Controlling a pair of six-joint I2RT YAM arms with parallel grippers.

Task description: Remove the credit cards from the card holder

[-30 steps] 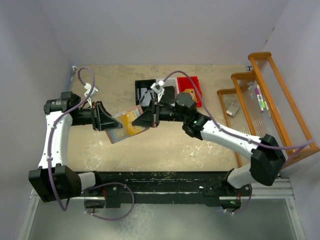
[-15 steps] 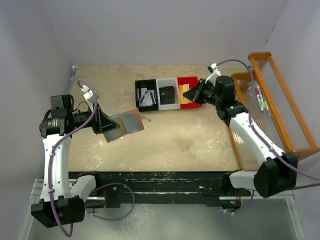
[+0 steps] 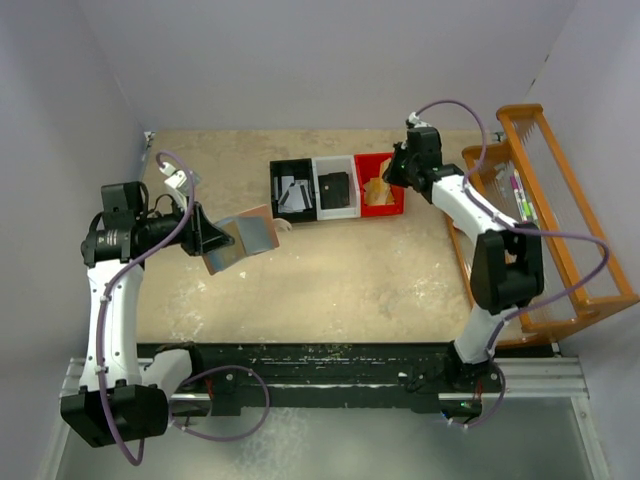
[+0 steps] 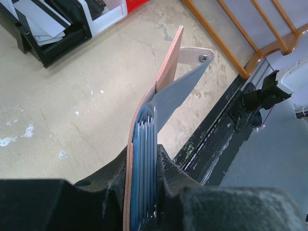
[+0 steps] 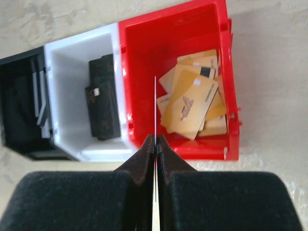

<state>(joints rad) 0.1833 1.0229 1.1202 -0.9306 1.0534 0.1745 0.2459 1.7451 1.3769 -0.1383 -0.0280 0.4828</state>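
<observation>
In the left wrist view, the lower end of the card holder (image 4: 169, 62) is buried between the fingers of the left tool (image 4: 142, 179) and cut by the bottom edge. The blue-grey layers (image 4: 144, 149) inside it show only thin edges, so cards and slots cannot be told apart. The right tool (image 5: 155, 143) pinches one card (image 5: 155, 108) seen edge-on, so its face and colour stay unknown. The black bin (image 5: 21, 101) is cut by the left edge there. From above, the things on the orange rack (image 3: 521, 111) are too small to name.

Beige table (image 3: 330, 285), bin row (image 3: 335, 215) (black, white, red), wooden rack (image 3: 560, 205)
</observation>
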